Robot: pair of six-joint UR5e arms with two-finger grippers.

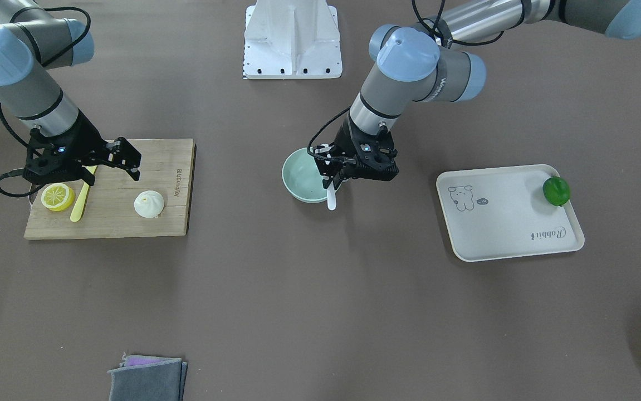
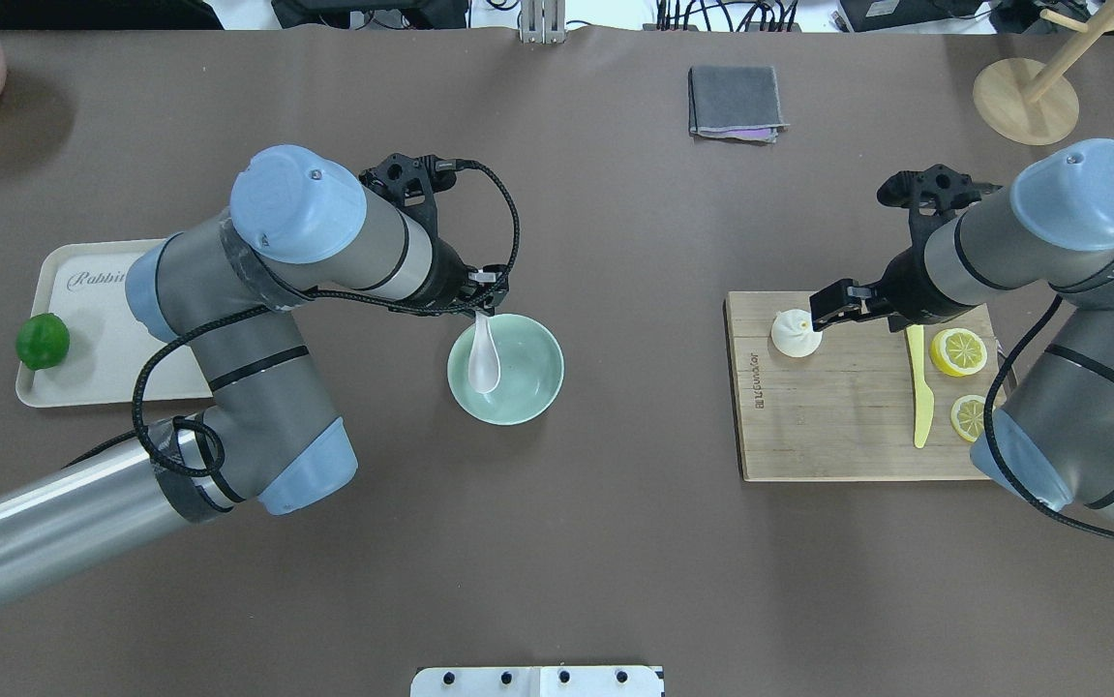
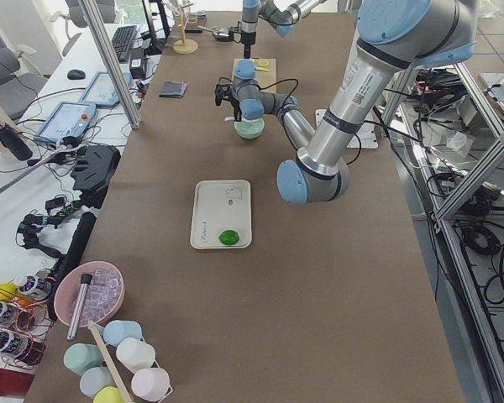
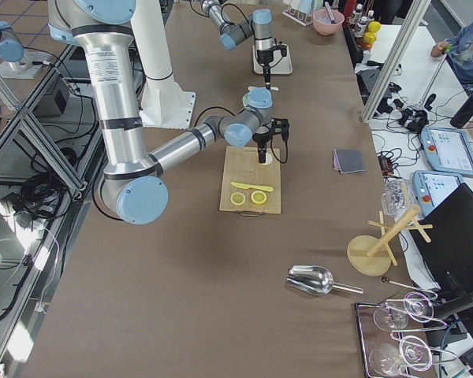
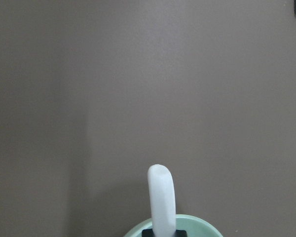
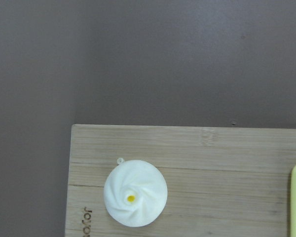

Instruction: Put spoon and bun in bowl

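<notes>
Over at the far left a green lime (image 2: 42,341) is sitting on the edge of a cream tray (image 2: 97,329), and the left arm is reaching across above that tray toward the middle of the bench. Its left end effector (image 2: 485,310) is pinching the spoon (image 2: 484,363) by the handle, so the white scoop is hanging down over the bowl (image 2: 542,397). From where I'm standing I cannot tell whether the scoop is touching the bowl's inside. The mint-green bowl is resting on the bare bench, well apart from the tray and from the board, with nothing lying in it.

Further along, a folded grey cloth (image 2: 735,102) is lying near the far edge. To the right of the bowl, a wooden cutting board (image 2: 837,436) is carrying the bun (image 2: 795,334), which is sitting upright near the board's left far corner, pleats up. The right end effector (image 1: 113,177) is hovering over the board just beside the bun with its fingers spread wide, gripping nothing and not touching the bun. Past it, a yellow knife (image 2: 920,397) is lying on the board, and two lemon slices (image 2: 963,351) are lying just beside it at the board's right end
</notes>
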